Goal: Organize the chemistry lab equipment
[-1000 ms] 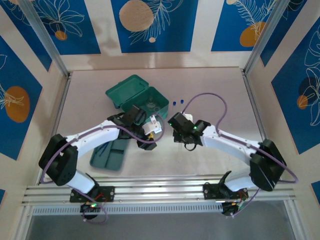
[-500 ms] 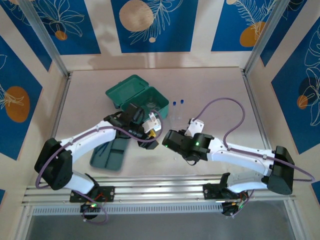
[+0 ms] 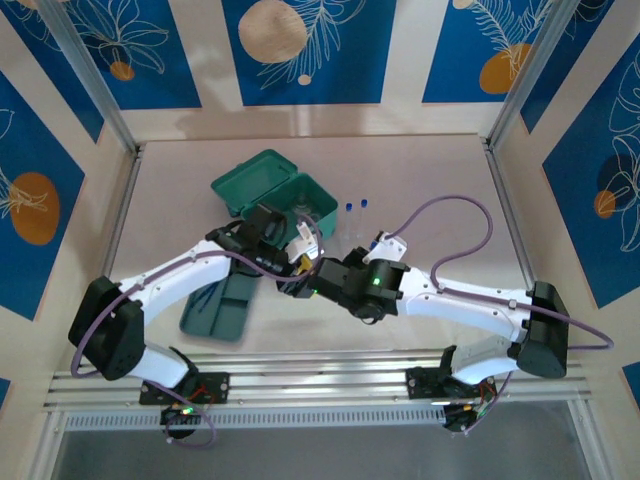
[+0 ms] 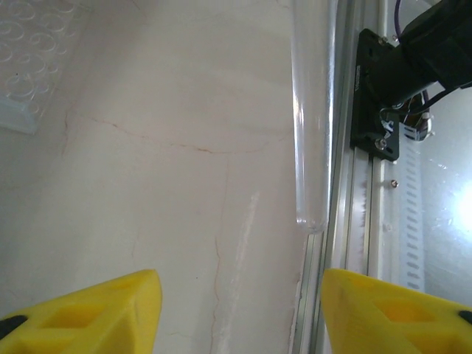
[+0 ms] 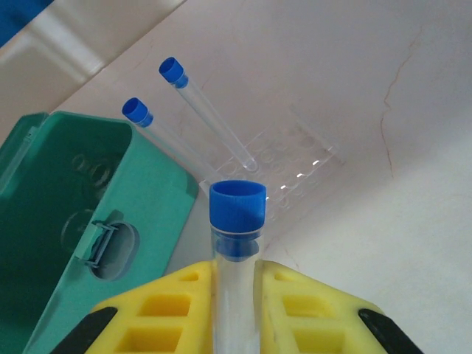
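Pale tabletop (image 3: 430, 170), blue leaf-print walls on three sides. Landmark for this entry: teal case (image 3: 262, 182), lid open.

Near-left of the case: dark-green tray (image 3: 215, 312), flat, partly under the left forearm.

Just on the near side of the case: right gripper (image 5: 236, 295), pinched tight on one capped tube (image 5: 237, 203). The tube's long axis runs along the fingers, blue cap out past the tips. From this gripper the case lies close, ahead and to the left.

Left gripper (image 4: 243, 302) sits by the case's near-right corner, fingers about half apart, nothing between them. The two wrists crowd each other; I judge little swing room there. The right arm already carries the tube.

Just right of the case: two loose tubes (image 5: 212, 119), roughly parallel, caps toward the far wall, bare ends reaching a clear well plate (image 5: 299, 158).

Beyond the case: open table to the back wall.
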Motion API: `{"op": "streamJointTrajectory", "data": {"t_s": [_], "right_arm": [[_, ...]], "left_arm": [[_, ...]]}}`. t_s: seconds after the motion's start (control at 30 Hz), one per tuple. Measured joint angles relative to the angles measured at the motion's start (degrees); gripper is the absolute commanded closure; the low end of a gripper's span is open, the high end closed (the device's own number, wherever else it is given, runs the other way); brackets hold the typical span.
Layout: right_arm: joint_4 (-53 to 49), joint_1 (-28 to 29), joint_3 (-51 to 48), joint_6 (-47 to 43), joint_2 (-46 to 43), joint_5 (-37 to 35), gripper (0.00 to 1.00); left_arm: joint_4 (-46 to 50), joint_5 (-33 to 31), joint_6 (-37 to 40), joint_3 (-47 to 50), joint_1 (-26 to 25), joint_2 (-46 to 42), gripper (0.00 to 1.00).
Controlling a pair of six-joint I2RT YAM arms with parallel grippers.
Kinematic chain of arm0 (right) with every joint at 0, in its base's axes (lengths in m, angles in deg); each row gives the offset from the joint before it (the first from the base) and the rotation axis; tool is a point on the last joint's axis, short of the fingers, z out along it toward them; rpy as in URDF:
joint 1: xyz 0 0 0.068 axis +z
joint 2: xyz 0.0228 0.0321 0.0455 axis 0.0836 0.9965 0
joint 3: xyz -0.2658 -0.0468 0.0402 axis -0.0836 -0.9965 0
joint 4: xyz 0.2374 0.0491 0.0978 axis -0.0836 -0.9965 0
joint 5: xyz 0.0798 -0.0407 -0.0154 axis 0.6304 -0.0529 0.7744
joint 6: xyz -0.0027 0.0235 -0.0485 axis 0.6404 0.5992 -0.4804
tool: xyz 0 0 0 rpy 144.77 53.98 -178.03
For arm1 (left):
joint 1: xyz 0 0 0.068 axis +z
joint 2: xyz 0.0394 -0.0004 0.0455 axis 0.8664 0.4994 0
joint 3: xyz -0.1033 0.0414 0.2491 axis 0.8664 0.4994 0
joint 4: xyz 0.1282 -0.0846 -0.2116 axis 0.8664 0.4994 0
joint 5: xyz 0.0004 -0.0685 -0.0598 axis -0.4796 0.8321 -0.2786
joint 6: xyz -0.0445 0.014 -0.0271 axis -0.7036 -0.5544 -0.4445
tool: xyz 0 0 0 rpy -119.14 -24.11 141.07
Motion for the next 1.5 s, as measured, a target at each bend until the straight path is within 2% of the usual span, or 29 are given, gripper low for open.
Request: {"op": "streamJointTrajectory", "data": {"t_s": [0.73,1.03,1.27,1.4,1.5], "right_arm": [[5.95,-0.04,3.45,0.04,2.27,-0.94,0.81],[8.52,-0.66,3.45,0.20,2.27,-0.92,0.82],[10.62,-1.31,3.45,-0.24,2.32,-0.72,0.82],[11.93,-1.51,3.45,-1.31,2.32,-0.46,0.82],[12.59,-1.51,3.45,-2.23,2.32,-0.28,0.82]], "left_arm": [[-1.84,8.79,-2.75,-0.02,1.25,-0.02,0.41],[-1.81,9.46,-2.73,-0.02,1.25,-0.02,0.44],[-1.81,9.51,-2.71,-0.02,1.25,-0.02,0.50],[-1.79,9.60,-2.51,-0.02,1.25,-0.02,0.66],[-1.77,9.40,-2.54,-0.02,1.40,-0.02,0.73]]}}
